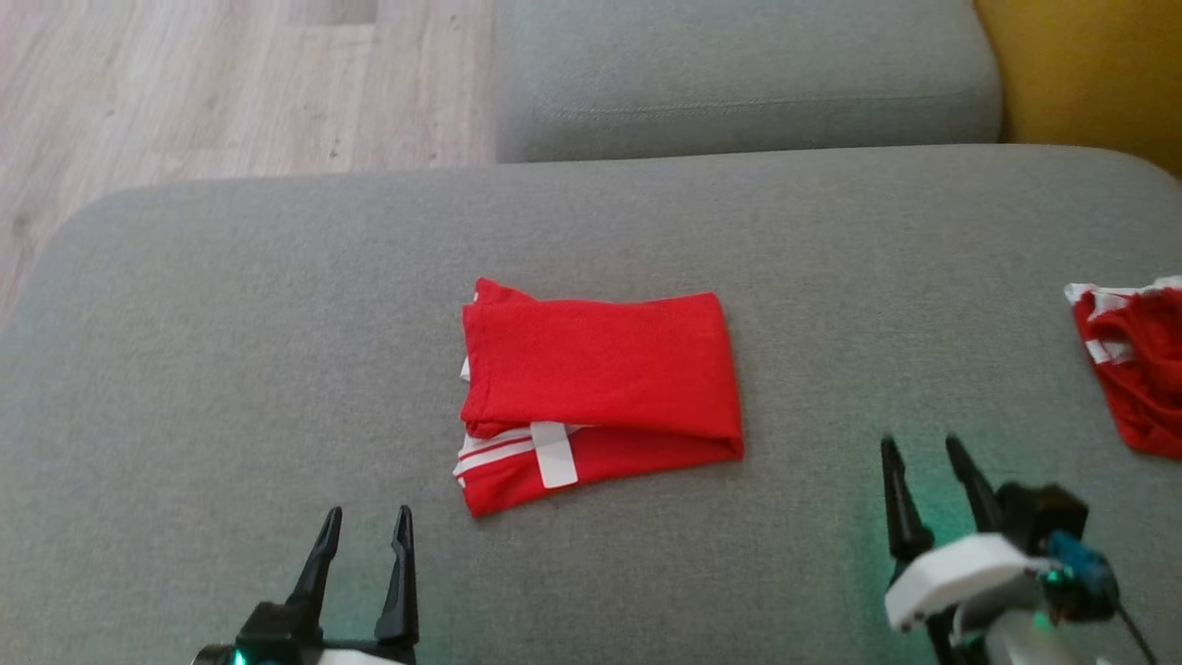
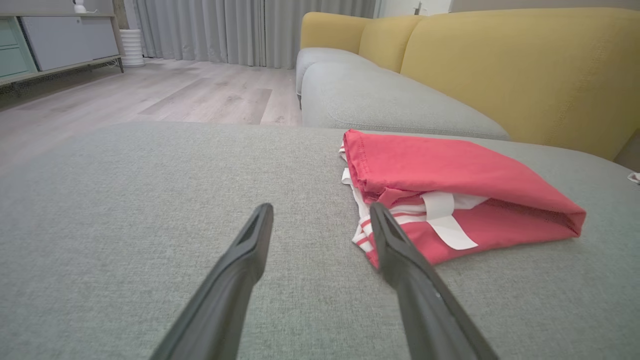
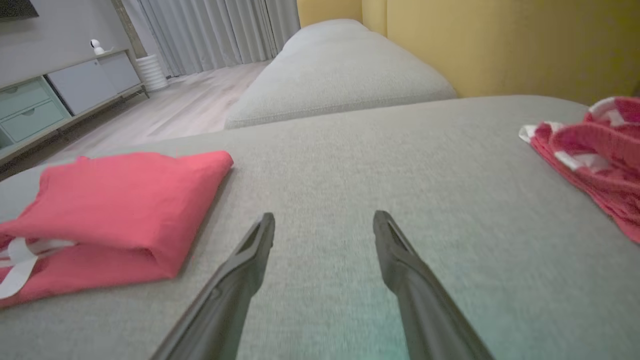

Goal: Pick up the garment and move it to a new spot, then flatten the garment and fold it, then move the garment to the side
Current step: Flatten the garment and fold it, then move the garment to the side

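Red white-striped cloth garment (image 1: 600,388) folded on grey fabric sofa seat (image 1: 231,369); left gripper (image 1: 369,510), right gripper (image 1: 920,443) splayed, empty; sideways move apparently remains.

A home living room: a sofa (image 2: 400,107) with wide grey seat cushions (image 1: 277,369) and yellow backrests (image 2: 500,65), pale wood-look floor (image 2: 175,95) beyond it, long grey curtains (image 2: 225,30) at the far wall, and a low cabinet (image 3: 85,87) with green drawers (image 3: 30,120).

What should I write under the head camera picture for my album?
Folded red garment on the grey cushion, both open grippers nearby.
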Controlling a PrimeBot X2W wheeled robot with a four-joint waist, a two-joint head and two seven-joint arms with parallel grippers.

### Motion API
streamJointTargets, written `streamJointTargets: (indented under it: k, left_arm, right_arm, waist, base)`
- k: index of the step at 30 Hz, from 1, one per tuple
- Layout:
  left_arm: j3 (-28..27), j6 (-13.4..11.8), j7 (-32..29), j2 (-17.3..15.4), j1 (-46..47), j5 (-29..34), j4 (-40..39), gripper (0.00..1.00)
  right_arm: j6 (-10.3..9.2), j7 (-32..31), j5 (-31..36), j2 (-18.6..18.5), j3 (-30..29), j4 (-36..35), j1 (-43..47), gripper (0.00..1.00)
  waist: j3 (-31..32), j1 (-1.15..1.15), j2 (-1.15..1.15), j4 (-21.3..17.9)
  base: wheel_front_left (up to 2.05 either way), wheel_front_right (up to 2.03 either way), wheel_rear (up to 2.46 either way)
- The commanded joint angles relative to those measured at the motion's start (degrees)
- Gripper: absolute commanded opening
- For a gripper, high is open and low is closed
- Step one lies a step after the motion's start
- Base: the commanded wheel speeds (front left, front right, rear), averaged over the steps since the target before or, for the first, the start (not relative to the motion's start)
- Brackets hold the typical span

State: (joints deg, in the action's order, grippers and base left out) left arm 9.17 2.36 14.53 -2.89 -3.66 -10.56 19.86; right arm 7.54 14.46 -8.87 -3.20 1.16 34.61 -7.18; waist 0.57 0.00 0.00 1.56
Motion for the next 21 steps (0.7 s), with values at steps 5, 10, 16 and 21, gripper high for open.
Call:
streamJointTargets:
  k: [5,10,16,21]
  left_arm:
    - [-2.5,0.2,0.5,0.0,0.2,1.0,-2.4,1.0]
    - [-2.4,0.4,0.5,0.0,0.1,1.0,-3.1,1.0]
    - [-0.7,0.8,0.5,0.0,1.1,0.3,-2.7,1.0]
    - [2.0,0.9,0.5,0.0,2.2,-0.4,-2.5,1.0]
  right_arm:
    - [-0.05,0.5,-1.5,0.3,2.4,-2.0,0.4,1.0]
    - [-0.05,0.5,-3.2,0.3,4.8,-1.7,-0.9,1.0]
    - [-0.05,0.5,-6.3,0.3,8.0,1.5,-4.1,1.0]
    - [-0.05,0.3,-10.3,0.3,13.1,8.3,-12.0,1.0]
  waist:
    - [0.8,0.0,0.0,-1.4]
    - [0.8,0.0,0.0,-1.6]
    - [-0.4,0.0,0.0,1.1]
    - [-2.7,0.0,0.0,6.7]
  base:
    - [0.0,0.0,0.0]
    - [0.0,0.0,0.0]
    - [0.0,0.0,0.0]
    - [0.0,0.0,0.0]
